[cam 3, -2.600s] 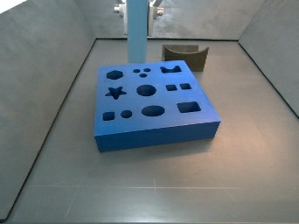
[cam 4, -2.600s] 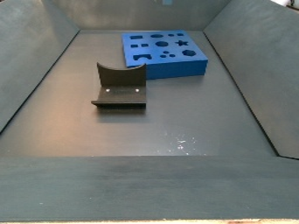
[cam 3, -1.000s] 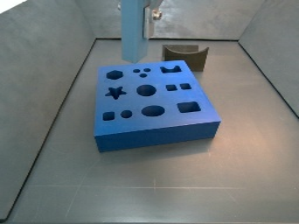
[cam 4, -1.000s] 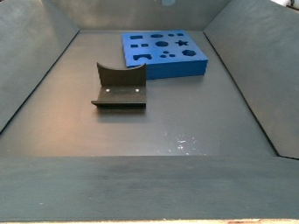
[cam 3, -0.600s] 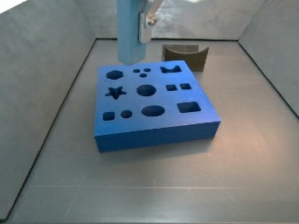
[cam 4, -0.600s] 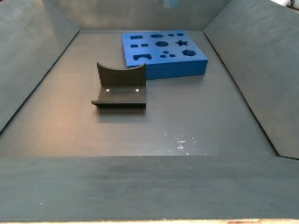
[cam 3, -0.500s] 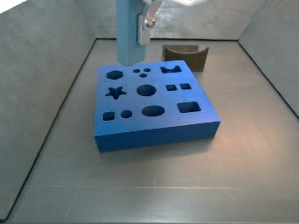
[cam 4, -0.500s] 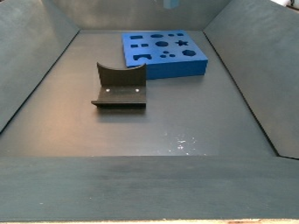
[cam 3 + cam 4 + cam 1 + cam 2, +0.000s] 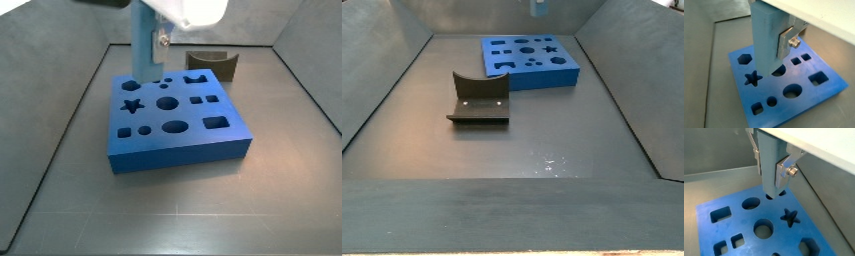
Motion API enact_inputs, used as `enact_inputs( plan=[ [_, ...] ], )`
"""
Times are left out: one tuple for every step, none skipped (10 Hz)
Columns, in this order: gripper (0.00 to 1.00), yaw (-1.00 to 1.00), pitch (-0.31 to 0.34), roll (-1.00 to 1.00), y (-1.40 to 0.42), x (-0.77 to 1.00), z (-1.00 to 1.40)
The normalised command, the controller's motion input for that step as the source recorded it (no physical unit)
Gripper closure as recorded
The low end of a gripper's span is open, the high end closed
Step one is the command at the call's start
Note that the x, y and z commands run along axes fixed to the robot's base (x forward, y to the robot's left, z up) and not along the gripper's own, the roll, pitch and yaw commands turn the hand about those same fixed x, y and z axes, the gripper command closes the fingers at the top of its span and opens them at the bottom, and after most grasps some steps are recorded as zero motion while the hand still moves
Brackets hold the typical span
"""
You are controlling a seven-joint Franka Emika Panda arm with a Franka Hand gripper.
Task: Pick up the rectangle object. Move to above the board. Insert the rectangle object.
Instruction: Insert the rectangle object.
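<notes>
I am pinching the tall light-blue rectangular bar (image 9: 767,37) in my gripper (image 9: 777,40), hanging over the square bright-blue holed board (image 9: 827,86) below; insertion is not yet done.

No text, label, brand, number or sign can be read in any view — not on the large, thick, bright-blue square board (image 9: 177,120) with its dark cut-out holes, nor on the slim light-blue rectangular bar (image 9: 769,37); the gripper (image 9: 769,155) at that bar, above the board, bears no marking either, only a plain screw on one silver finger plate (image 9: 786,168). The dark L-shaped fixture (image 9: 478,99) on the floor is likewise unmarked.
</notes>
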Motion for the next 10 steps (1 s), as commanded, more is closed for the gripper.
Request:
enact_inputs(
  plan=[
    [1.0,-1.0,-0.034,0.0,0.0,0.0,-0.27],
    [1.0,-1.0,-0.034,-0.02,-0.02,0.0,-0.15],
    [1.0,0.0,0.0,0.0,-0.03,0.0,-0.01],
    [1.0,-0.26,0.0,-0.04,-0.09,0.71,0.0],
    [1.0,-0.19,-0.157,-0.1,-0.21,0.86,0.0],
    [1.0,-0.12,-0.077,-0.09,-0.23,0.96,0.01],
    [1.0,-0.1,-0.006,-0.06,-0.24,0.99,0.0],
    [1.0,-0.1,0.0,-0.05,-0.24,1.0,0.0],
    [1.0,-0.1,0.0,-0.04,-0.25,1.0,0.0],
    [1.0,-0.13,-0.031,0.0,-0.24,0.99,0.0]
  ],
)
